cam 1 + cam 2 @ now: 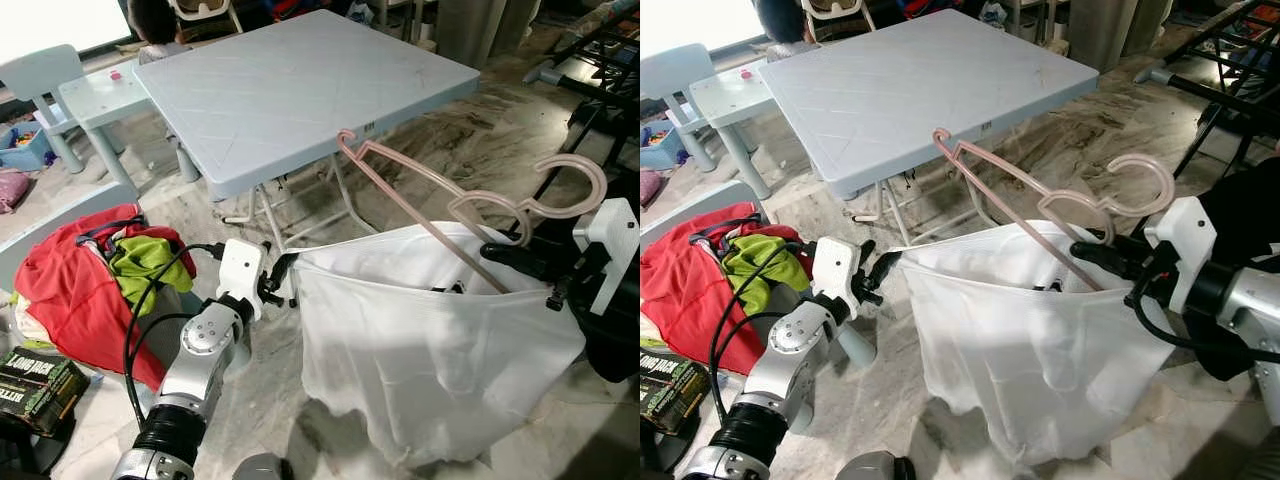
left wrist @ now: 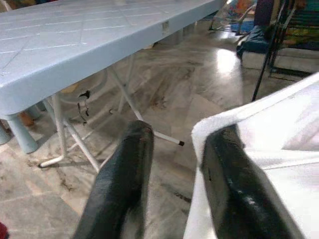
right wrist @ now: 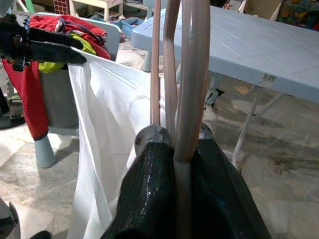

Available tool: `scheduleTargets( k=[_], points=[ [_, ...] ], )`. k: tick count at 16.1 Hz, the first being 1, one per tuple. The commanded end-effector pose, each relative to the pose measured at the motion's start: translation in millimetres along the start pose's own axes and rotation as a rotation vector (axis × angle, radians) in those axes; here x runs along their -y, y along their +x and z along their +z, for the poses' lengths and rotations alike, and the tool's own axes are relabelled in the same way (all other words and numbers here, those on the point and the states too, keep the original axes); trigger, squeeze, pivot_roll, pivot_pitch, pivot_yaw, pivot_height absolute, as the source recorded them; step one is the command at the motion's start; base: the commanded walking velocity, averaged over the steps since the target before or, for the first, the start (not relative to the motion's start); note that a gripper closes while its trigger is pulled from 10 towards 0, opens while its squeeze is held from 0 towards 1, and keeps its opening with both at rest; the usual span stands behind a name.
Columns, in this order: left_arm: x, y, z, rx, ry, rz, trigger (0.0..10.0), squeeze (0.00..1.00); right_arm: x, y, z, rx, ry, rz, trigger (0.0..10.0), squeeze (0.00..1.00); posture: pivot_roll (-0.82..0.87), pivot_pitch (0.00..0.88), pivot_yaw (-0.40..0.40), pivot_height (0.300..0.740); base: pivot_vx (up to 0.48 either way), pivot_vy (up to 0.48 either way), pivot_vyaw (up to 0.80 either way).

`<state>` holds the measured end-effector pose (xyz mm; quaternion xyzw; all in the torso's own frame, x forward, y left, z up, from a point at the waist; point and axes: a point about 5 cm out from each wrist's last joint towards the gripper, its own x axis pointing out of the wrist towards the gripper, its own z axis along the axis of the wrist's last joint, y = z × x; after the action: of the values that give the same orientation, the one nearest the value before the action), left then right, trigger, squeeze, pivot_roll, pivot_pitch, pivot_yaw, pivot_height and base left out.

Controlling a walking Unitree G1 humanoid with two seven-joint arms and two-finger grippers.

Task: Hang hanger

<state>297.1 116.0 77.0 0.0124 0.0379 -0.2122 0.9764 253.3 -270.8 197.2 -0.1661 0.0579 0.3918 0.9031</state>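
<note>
Right gripper (image 1: 1095, 250) is clamped on the pink hanger (image 1: 440, 190) just over the white shirt (image 1: 430, 340) — steadying it. Left gripper (image 1: 283, 278) pinches the shirt's left corner, stretching it out — my guess, so the hanger can slide in.

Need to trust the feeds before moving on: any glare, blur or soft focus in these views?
Left eye view: sharp; window glare blown out top left, white garment bright but readable. Left wrist view: floor glare beyond the table; left gripper fingers soft, close to lens. Right wrist view: right gripper and pink hanger slightly blurred, background clearer.
</note>
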Motion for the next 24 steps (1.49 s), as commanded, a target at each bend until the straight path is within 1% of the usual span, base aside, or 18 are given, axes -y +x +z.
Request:
scheduleTargets(
  k=[1,3,4,6,11,12,13,15,16,17,19,21,22,24],
  points=[
    [-13.5,-6.1,-2.6,-0.006,-0.018,0.052,0.0,0.0,6.0,-2.3,6.9,0.012,-0.029,-0.038,10.0,0.0,-0.14,0.0,0.048,0.74,0.0,0.0,0.0],
    [-9.4,-5.9,-2.9,-0.005,-0.035,0.028,0.0,0.0,5.4,-1.0,6.8,0.012,-0.028,-0.036,10.0,0.0,-0.14,0.0,0.047,0.74,0.0,0.0,0.0],
    [-5.5,-5.8,-3.4,-0.003,-0.06,0.01,0.0,0.0,4.3,0.6,6.3,0.013,-0.025,-0.031,10.0,0.0,-0.14,0.0,0.046,0.74,0.0,0.0,0.0],
    [-2.0,-5.9,-3.6,0.0,-0.072,-0.002,0.0,0.0,0.9,5.6,5.3,0.023,-0.014,-0.02,10.0,0.0,-0.14,0.0,0.046,0.74,0.0,0.0,0.0],
    [-3.6,-4.9,-2.2,0.008,-0.075,0.009,0.0,0.0,-10.8,21.7,0.0,0.054,0.026,0.003,10.0,0.0,-0.13,0.0,0.046,0.74,0.0,0.0,0.0],
    [-5.1,-3.9,-1.4,0.011,-0.076,0.019,0.0,0.0,-14.4,29.9,-2.3,0.069,0.039,0.002,10.0,0.0,-0.13,0.0,0.046,0.74,0.0,0.0,0.0],
    [-6.3,-2.0,-0.9,0.013,-0.08,0.027,0.0,0.0,-16.1,42.0,-6.2,0.089,0.05,-0.017,10.0,0.0,-0.13,0.0,0.048,0.74,0.0,0.0,0.0],
    [-6.4,0.2,-0.5,0.014,-0.078,0.027,0.0,0.0,-15.3,55.7,-8.7,0.115,0.073,-0.054,10.0,0.0,-0.13,0.0,0.049,0.74,0.0,0.0,0.0],
    [-6.5,2.6,1.0,0.018,-0.075,0.025,0.0,0.0,-15.6,63.2,-6.4,0.147,0.12,-0.061,10.0,0.0,-0.12,0.0,0.046,0.74,0.0,0.0,0.0],
    [-6.9,4.3,2.7,0.022,-0.073,0.023,0.0,0.0,-18.7,69.8,-1.3,0.179,0.148,-0.043,10.0,0.0,-0.12,0.0,0.049,0.74,0.0,0.0,0.0],
    [-8.3,6.1,3.2,0.022,-0.072,0.023,0.0,0.0,-26.1,79.5,8.0,0.217,0.169,0.034,10.0,0.0,-0.12,0.0,0.052,0.74,0.0,0.0,0.0],
    [-8.5,8.3,2.9,0.018,-0.069,0.02,0.0,0.0,-31.1,84.6,17.2,0.245,0.176,0.126,10.0,0.0,-0.12,0.0,0.056,0.74,0.0,0.0,0.0],
    [-7.8,10.1,2.4,0.016,-0.069,0.016,0.0,0.0,-29.3,88.9,27.7,0.274,0.178,0.171,10.0,0.0,-0.11,0.0,0.061,0.74,0.0,0.0,0.0],
    [-6.1,10.6,0.0,0.007,-0.072,0.008,0.0,0.0,-24.1,94.8,36.6,0.288,0.161,0.177,10.0,0.0,-0.11,0.0,0.063,0.74,0.0,0.0,0.0]
  ],
)
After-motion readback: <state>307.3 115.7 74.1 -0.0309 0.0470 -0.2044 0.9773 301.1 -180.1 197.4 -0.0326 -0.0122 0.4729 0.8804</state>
